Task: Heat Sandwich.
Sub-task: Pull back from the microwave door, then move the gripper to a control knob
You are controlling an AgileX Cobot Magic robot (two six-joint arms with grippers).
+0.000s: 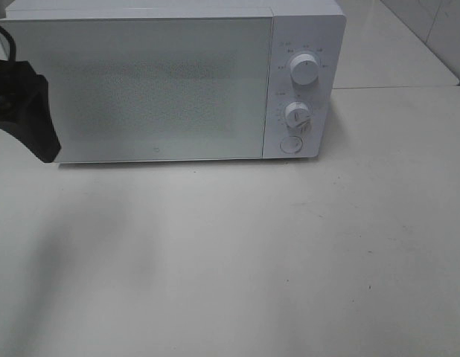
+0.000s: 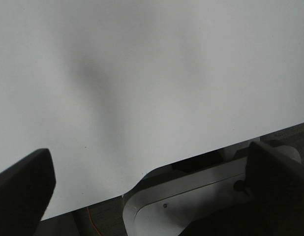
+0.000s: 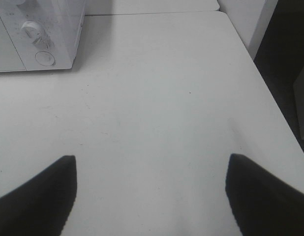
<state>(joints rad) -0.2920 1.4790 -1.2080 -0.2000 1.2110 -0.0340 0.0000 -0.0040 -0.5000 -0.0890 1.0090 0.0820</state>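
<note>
The sandwich is out of view in every frame. A white microwave (image 1: 170,82) stands at the back of the table with its door shut, and nothing can be made out behind the frosted door. My left gripper (image 2: 149,162) is open over bare white table, nothing between its dark fingers (image 2: 24,187). A black part of the left arm (image 1: 25,111) shows at the left edge, in front of the microwave's left end. Open too is my right gripper (image 3: 151,160), which hangs over bare table to the right of the microwave (image 3: 39,34), holding nothing.
Two round knobs (image 1: 304,68) and a round button (image 1: 291,144) sit on the microwave's right panel. The white table (image 1: 237,253) spreads in front. Its edge (image 2: 191,157) shows in the left wrist view, with a white frame (image 2: 191,201) and dark floor beyond.
</note>
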